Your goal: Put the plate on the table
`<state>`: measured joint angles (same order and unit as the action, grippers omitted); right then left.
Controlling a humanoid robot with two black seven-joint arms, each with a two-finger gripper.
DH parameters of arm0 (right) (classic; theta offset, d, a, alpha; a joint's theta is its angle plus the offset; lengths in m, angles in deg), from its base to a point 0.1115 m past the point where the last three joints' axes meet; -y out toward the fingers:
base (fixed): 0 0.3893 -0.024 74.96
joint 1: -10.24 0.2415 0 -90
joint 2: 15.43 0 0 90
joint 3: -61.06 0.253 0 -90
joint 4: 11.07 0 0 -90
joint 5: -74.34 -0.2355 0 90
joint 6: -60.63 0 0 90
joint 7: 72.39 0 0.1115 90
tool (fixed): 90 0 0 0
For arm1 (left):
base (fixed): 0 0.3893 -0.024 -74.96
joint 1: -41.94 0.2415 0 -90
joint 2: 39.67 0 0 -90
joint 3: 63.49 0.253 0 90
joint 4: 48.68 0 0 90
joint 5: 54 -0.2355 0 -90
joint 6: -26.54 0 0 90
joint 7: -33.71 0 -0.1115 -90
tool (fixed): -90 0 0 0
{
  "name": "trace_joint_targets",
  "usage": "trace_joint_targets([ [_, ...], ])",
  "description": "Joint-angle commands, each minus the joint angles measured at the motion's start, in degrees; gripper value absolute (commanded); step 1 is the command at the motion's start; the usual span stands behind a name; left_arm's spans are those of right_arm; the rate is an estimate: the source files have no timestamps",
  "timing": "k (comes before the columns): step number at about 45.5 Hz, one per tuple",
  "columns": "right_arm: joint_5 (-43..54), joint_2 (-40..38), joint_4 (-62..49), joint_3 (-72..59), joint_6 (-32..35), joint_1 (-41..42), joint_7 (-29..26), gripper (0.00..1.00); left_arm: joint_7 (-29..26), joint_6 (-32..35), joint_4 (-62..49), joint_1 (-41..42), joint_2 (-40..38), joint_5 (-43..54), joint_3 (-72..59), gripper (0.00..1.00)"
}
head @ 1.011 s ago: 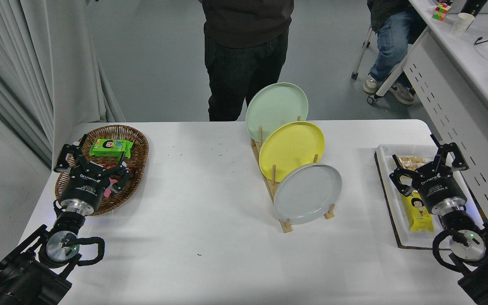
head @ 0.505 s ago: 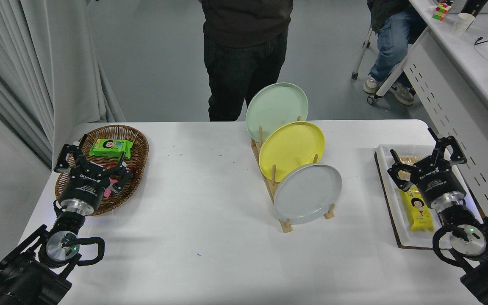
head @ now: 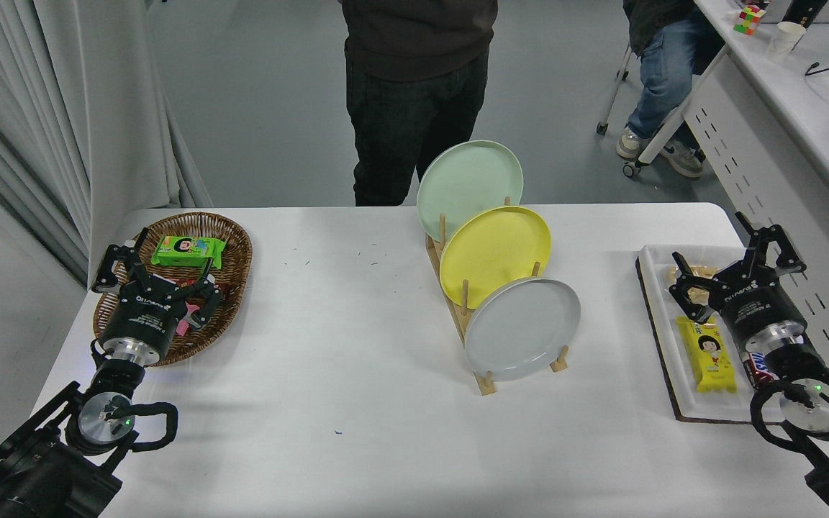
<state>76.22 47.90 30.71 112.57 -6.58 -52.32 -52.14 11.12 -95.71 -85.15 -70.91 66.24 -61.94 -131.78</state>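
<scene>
Well left of the right end effector (head: 735,262) (fingers spread), the plate (head: 522,329) stands racked

High head view over table (head: 357,374)

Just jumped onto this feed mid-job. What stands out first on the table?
Three plates stand on edge in a wooden rack at mid-table: a pale green plate farthest away, a yellow plate in the middle and the light grey plate nearest. The right gripper hovers open over a white tray of snacks at the right edge. The left gripper sits open over a wicker basket at the left.
</scene>
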Motion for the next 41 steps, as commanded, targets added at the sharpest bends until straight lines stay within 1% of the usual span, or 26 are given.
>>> trace_joint_targets([
  [1,-1.8,-2.3,2.0,-4.0,-0.6,0.1,0.0,1.00,0.0,0.0,0.0,0.0,0.0,-0.1,0.0,0.98],
  [8,-6.9,-5.7,2.3,-13.2,-0.5,2.2,0.0,1.00,0.0,0.0,0.0,0.0,0.0,0.0,0.0,0.98],
  [17,-16.9,-8.1,2.4,-28.2,-0.1,8.6,0.1,1.00,0.0,0.0,0.0,0.0,0.0,0.0,0.0,0.98],
  [25,-20.2,-10.0,3.0,-35.4,-0.2,11.8,0.1,1.00,0.0,0.0,0.0,0.0,0.0,0.0,0.0,0.98],
  [32,-24.8,-12.4,6.1,-42.6,-0.5,14.7,0.1,1.00,0.0,0.0,0.0,0.0,0.0,0.0,0.0,0.98],
  [41,-29.1,-13.1,6.8,-53.5,-0.2,21.2,0.1,1.00,0.0,0.0,0.0,0.0,0.0,0.0,0.0,0.98],
])
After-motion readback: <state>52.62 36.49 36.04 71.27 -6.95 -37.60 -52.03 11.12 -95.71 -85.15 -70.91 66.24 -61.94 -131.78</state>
